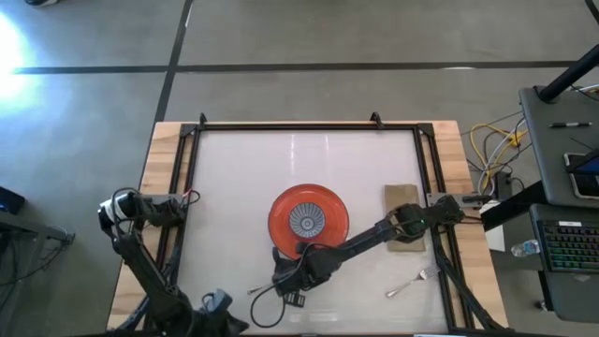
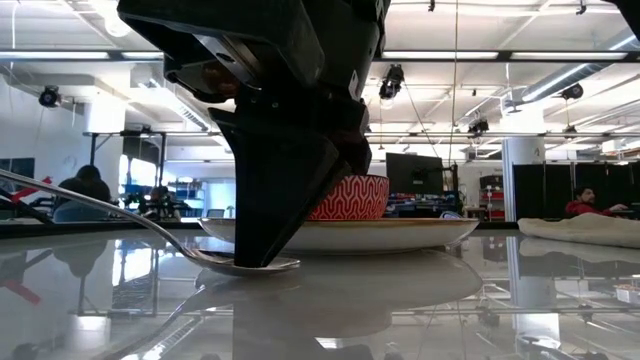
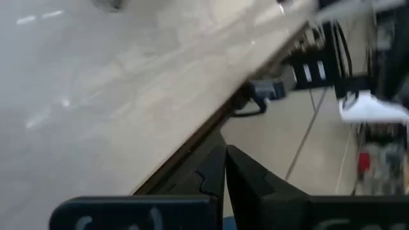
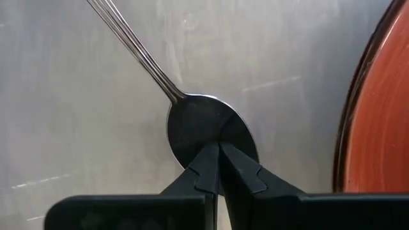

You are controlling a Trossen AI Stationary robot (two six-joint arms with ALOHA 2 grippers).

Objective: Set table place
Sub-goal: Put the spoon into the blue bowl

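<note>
Spoon (image 4: 208, 131), thin, stiff and probably slippery on the glossy surface (image 1: 234, 187), lay under the right end effector's (image 4: 219, 153) closed tips pressing its bowl, better pinched at the handle.

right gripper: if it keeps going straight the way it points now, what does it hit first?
The spoon: the shut right gripper already has its tips at the bowl's rim, apparently touching. Right under that is the table; the red plate lies off to one side.

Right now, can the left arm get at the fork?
Probably not. The left gripper sits shut at the table's near edge; the fork lies far right, with the plate and right arm between.
</note>
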